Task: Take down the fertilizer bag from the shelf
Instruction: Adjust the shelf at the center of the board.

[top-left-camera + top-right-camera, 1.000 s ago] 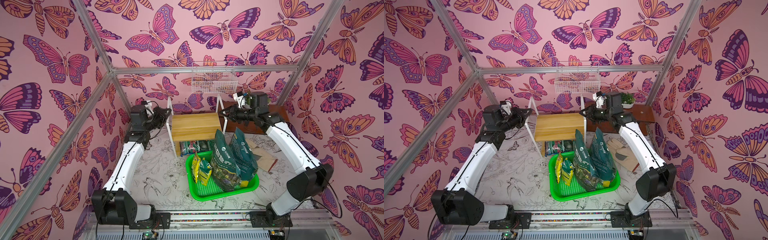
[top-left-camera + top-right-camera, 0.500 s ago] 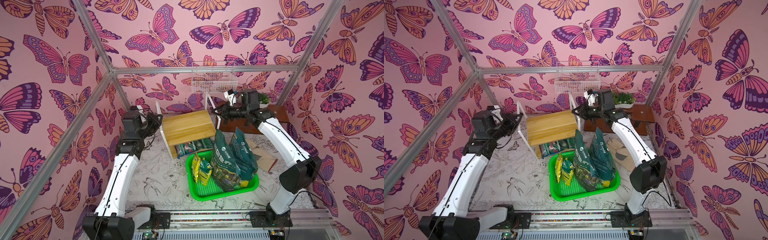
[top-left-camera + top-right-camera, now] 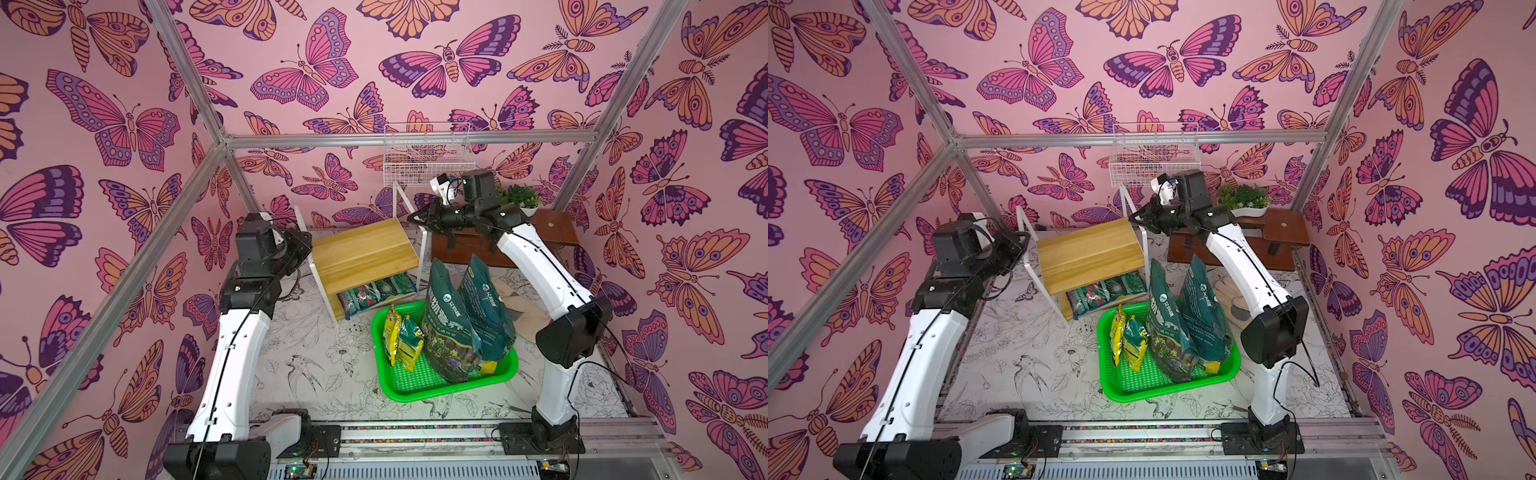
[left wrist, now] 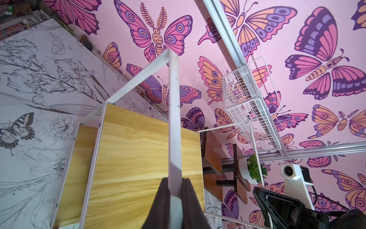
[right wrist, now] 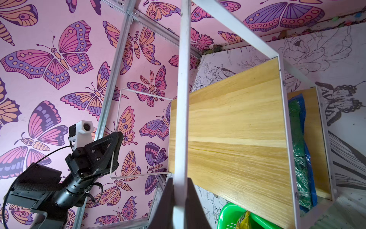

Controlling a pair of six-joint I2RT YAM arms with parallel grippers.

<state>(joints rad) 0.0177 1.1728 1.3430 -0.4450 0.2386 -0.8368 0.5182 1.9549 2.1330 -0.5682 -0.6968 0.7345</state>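
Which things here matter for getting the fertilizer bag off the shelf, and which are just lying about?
In the job: shelf, fertilizer bag on its lower board, left pincer and right pincer, both shut on the shelf's frame.
Lying about: green tray of bags, wire basket, potted plant, brown stand.

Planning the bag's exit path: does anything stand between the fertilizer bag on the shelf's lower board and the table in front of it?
Yes. The green tray, full of upright bags, stands close before the open front of the shelf, near the fertilizer bag. The upper board covers the bag from above.
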